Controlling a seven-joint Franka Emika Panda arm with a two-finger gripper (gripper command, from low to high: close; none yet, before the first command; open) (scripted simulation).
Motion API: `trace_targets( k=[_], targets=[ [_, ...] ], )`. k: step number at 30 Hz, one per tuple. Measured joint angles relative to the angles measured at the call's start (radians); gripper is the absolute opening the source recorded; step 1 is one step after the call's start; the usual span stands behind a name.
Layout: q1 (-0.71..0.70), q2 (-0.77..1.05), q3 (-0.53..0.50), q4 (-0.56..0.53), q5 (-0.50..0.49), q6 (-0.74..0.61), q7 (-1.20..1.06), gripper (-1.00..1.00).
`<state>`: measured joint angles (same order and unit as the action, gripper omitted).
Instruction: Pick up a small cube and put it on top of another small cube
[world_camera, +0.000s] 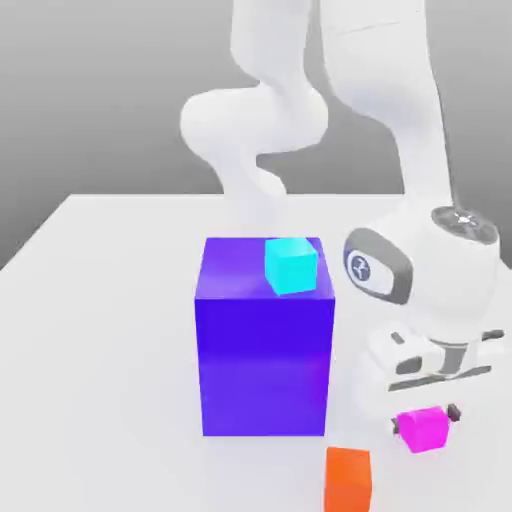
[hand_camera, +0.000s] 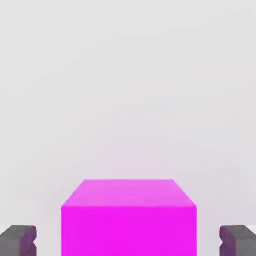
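A small magenta-pink cube (world_camera: 424, 430) rests on the white table, near the front on the exterior view's right. My gripper (world_camera: 425, 420) comes down on it from above, a dark fingertip (world_camera: 453, 412) standing clear of each of two opposite sides. In the hand view the cube (hand_camera: 128, 220) sits centred in the gripper (hand_camera: 128, 241), with grey fingertips (hand_camera: 20, 240) at both flanks. The gripper is open around this cube. The other small cube of the task is hidden from view.
A big blue-violet block (world_camera: 265, 350) stands to the exterior view's left of the gripper, with a cyan cube (world_camera: 291, 265) on its top. An orange cube (world_camera: 348, 480) lies just in front of the magenta cube, towards the left. The table (world_camera: 100, 330) is white.
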<state>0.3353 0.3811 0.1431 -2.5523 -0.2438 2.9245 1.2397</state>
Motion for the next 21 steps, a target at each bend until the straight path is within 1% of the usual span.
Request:
trace_targets(
  k=[4,10,14,16,19,21],
  targets=[
    [0.001,0.003,-0.002,0.001,-0.003,0.002,0.003,-1.0],
    [-0.058,-0.185,0.091,-0.043,0.12,-0.14,-0.102,-1.0],
    [-0.057,-0.274,0.177,-0.085,0.195,-0.182,-0.282,-1.0],
    [-0.03,-0.316,0.209,-0.106,0.231,-0.2,-0.376,-1.0],
    [0.012,-0.378,0.244,-0.138,0.275,-0.227,-0.511,-1.0],
    [0.052,-0.417,0.248,-0.159,0.295,-0.244,-0.595,-1.0]
  ],
)
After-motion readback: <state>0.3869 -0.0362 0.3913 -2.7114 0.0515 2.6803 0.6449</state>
